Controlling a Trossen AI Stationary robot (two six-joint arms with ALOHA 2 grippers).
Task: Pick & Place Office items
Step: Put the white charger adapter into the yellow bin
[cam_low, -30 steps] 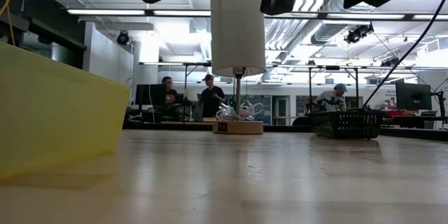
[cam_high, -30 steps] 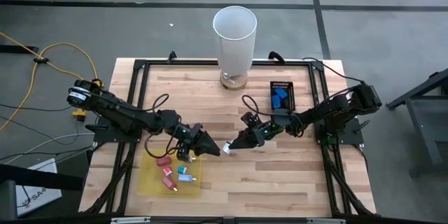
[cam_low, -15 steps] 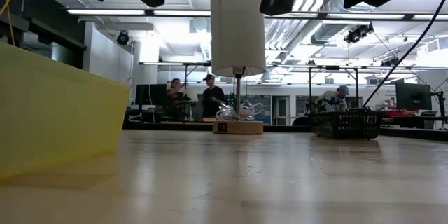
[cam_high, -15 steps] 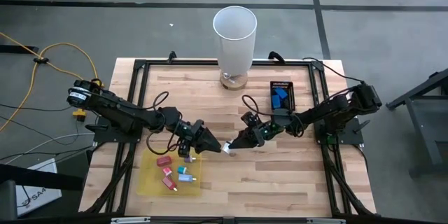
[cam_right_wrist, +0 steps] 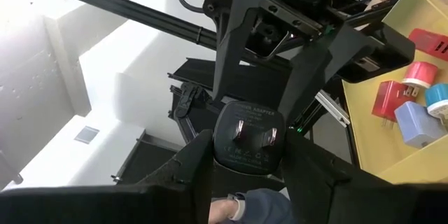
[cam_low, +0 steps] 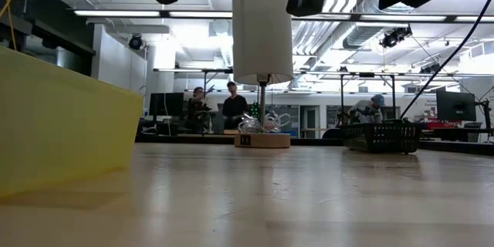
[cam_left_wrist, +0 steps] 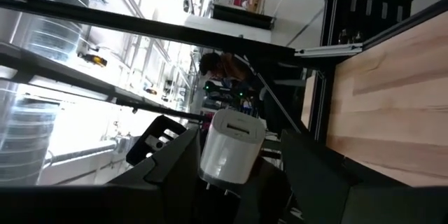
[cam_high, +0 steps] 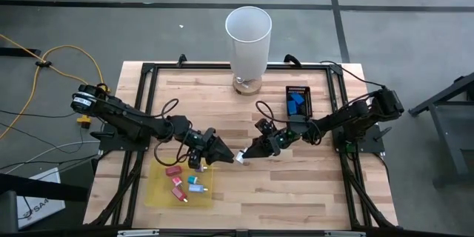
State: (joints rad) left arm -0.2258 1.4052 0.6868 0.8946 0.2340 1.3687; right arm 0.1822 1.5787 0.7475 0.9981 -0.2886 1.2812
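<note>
White and blocky, the plug adapter hangs above mid-table, pinched in my right gripper, my left gripper still part open beside it. Other office items lie in the yellow bin.

A white adapter between dark fingers; red, pink and blue pieces in a yellow bin.

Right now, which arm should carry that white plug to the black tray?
Probably the right. The right gripper clasps the white plug mid-table, and the black tray lies on the right arm's side.
</note>
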